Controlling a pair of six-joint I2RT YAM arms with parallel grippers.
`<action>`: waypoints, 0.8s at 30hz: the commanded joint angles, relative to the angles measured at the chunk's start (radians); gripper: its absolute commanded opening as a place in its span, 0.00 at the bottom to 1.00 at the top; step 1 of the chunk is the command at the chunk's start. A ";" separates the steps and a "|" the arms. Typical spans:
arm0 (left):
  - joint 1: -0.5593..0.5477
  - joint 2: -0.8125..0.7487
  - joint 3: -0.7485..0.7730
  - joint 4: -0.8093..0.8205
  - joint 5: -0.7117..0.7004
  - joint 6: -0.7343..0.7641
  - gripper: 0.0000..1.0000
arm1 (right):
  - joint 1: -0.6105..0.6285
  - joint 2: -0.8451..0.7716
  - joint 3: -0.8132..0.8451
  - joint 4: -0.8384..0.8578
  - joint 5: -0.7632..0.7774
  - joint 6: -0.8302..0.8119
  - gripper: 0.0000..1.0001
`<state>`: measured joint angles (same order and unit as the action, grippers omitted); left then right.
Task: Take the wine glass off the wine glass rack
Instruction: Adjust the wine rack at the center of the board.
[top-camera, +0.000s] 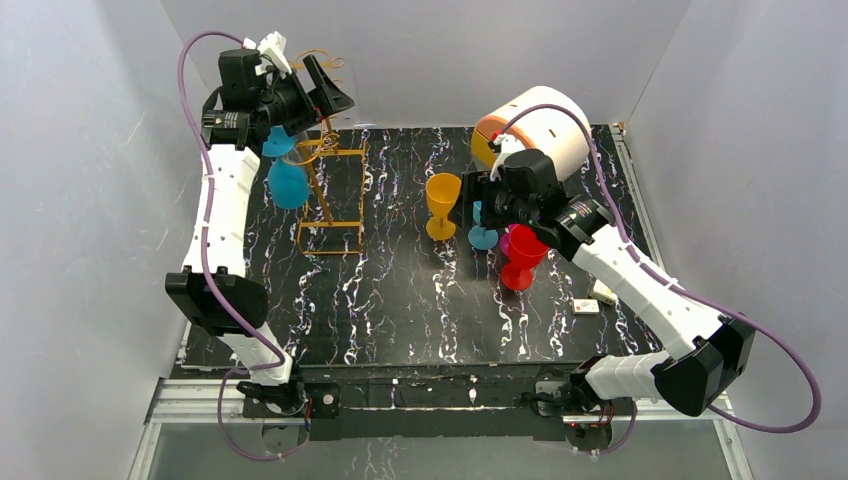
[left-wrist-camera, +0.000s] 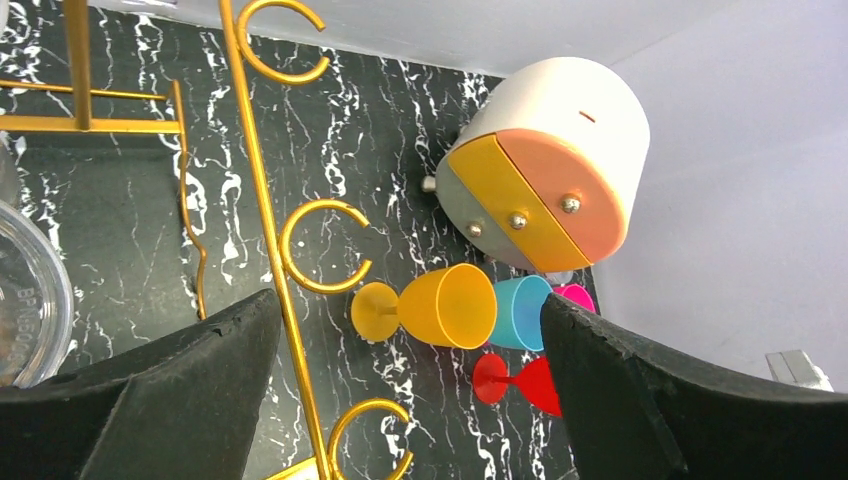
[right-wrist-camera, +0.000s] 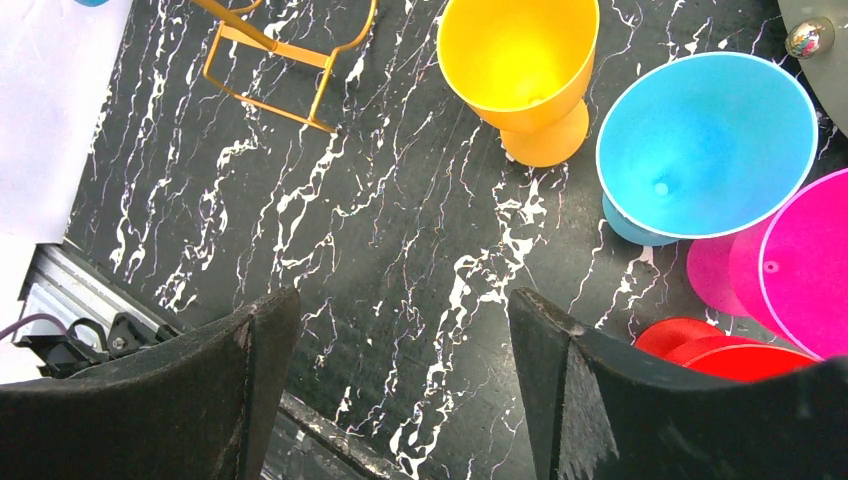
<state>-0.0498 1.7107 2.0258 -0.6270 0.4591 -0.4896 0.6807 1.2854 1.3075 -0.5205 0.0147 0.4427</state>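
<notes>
The gold wire wine glass rack (top-camera: 330, 195) stands at the back left of the table. A blue wine glass (top-camera: 288, 182) hangs on its left side, foot up. My left gripper (top-camera: 330, 92) is open and empty, high up by the rack's top hooks. In the left wrist view the rack's stem (left-wrist-camera: 258, 190) runs just inside my left finger (left-wrist-camera: 170, 400), and a clear rim (left-wrist-camera: 30, 300) shows at the left edge. My right gripper (top-camera: 478, 205) is open and empty above the table, beside the standing glasses; it also shows in the right wrist view (right-wrist-camera: 400, 380).
A yellow glass (top-camera: 442, 203), a blue glass (top-camera: 483, 235), a red glass (top-camera: 521, 255) and a magenta one (right-wrist-camera: 800, 260) stand mid-right. A white drum with an orange-yellow face (top-camera: 540, 125) lies at the back right. Two small white bits (top-camera: 594, 298) lie at the right.
</notes>
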 joint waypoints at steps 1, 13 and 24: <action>-0.003 -0.053 -0.008 0.060 0.084 -0.018 0.98 | -0.003 -0.012 0.035 0.042 -0.008 0.007 0.84; -0.002 -0.148 -0.028 0.154 0.011 0.057 0.98 | -0.003 -0.012 0.039 0.042 -0.009 0.013 0.84; -0.002 -0.496 -0.298 0.163 -0.787 0.051 0.98 | -0.004 -0.017 0.058 0.040 -0.009 -0.006 0.84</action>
<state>-0.0544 1.3518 1.7786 -0.4393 0.0788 -0.4568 0.6807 1.2854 1.3075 -0.5205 0.0147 0.4458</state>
